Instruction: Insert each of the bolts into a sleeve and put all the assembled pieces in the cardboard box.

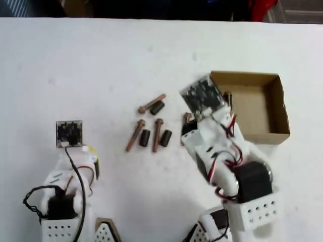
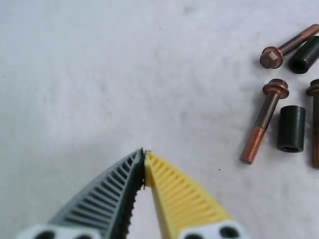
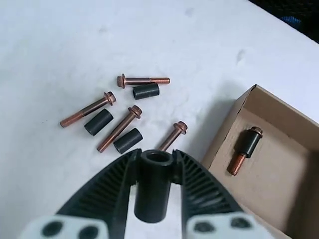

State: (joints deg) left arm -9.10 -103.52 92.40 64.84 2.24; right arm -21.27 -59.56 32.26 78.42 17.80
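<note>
My right gripper (image 3: 155, 153) is shut on a black sleeve (image 3: 153, 194), held upright with its hole showing, above the table near the cardboard box (image 3: 225, 133). One bolt with a sleeve on it (image 3: 245, 149) lies inside the box. A lone bolt (image 3: 173, 135) lies just beyond the held sleeve. Farther off, three copper bolts (image 1: 151, 103) (image 1: 135, 135) (image 1: 158, 135) lie each beside a black sleeve (image 1: 157, 107) (image 1: 145, 137) (image 1: 165, 137). My left gripper (image 2: 144, 152) is shut on nothing over bare table, left of that group.
The box (image 1: 276, 108) stands open-topped at the right of the white table (image 1: 101, 60). The right arm (image 1: 217, 146) leans over the box's left edge. The left arm (image 1: 65, 196) sits at the front left.
</note>
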